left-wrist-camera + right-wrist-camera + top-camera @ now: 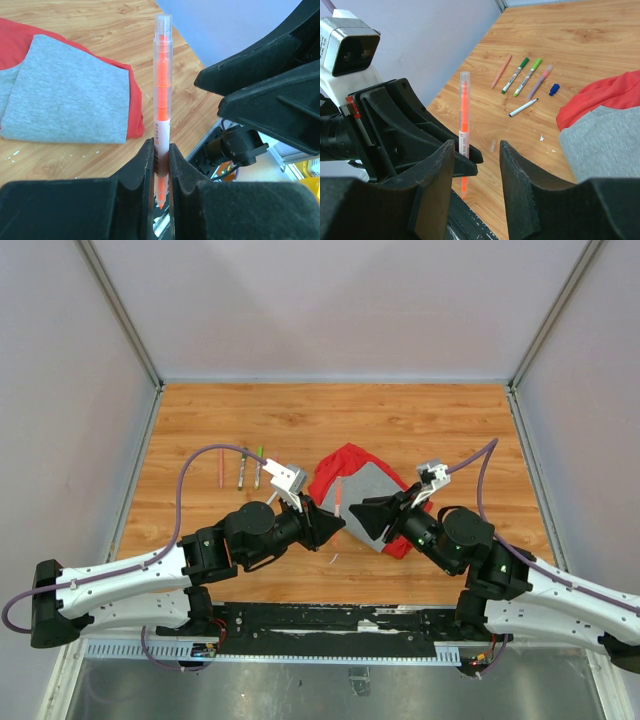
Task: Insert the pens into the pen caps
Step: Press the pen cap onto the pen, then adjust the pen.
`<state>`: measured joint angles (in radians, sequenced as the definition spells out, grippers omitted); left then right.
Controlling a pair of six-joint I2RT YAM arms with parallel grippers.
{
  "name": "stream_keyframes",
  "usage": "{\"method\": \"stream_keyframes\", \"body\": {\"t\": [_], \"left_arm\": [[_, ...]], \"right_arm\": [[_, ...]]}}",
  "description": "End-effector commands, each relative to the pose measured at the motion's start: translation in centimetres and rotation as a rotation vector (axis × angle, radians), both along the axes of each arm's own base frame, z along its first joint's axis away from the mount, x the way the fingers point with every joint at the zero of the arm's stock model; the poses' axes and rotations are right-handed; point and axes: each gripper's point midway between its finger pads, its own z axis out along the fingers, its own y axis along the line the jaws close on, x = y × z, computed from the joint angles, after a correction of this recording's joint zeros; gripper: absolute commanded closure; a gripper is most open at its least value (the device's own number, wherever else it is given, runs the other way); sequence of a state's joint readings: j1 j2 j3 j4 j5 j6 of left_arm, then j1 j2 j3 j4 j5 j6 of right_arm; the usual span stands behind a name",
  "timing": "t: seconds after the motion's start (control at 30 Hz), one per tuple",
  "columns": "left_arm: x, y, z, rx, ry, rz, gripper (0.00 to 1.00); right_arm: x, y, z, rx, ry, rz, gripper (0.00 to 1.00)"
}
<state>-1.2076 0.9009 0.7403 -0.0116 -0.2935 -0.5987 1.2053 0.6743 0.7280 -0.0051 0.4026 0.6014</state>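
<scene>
My left gripper (160, 160) is shut on an orange pen (161, 90) and holds it upright above the table, its bare orange tip pointing down between the fingers. In the top view the left gripper (325, 525) and right gripper (365, 515) face each other closely over the cloth's near edge. My right gripper (477, 160) is open and empty, and the orange pen (464, 115) stands just beyond its gap, near its left finger. Several pens (527, 77) lie in a row on the wood, with a blue cap (554, 89) and a blue-tipped white pen (523, 107) beside them.
A red-and-grey folded cloth (365, 490) lies mid-table under and behind both grippers. A small pale tube piece (493, 145) lies on the wood near the front edge. The row of pens (242, 468) is left of the cloth. Grey walls enclose the table.
</scene>
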Motion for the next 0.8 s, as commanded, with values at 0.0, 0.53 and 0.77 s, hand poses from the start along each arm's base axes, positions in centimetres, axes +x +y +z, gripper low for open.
{"method": "stream_keyframes", "body": {"t": [0.0,0.53,0.77], "left_arm": [[0.1,-0.3,1.2,-0.039,-0.023,-0.007,1.0],[-0.6,-0.6,0.2,-0.022,-0.021,-0.05,0.99],[-0.9,-0.9,0.2,-0.023,-0.028,-0.076,0.99]], "right_arm": [[-1.0,1.5,0.2,0.006,-0.003,0.08,0.59],[0.1,2.8,1.0,0.065,0.031,0.11,0.63],[0.4,2.9,0.7,0.055,0.036,0.097,0.66]]}}
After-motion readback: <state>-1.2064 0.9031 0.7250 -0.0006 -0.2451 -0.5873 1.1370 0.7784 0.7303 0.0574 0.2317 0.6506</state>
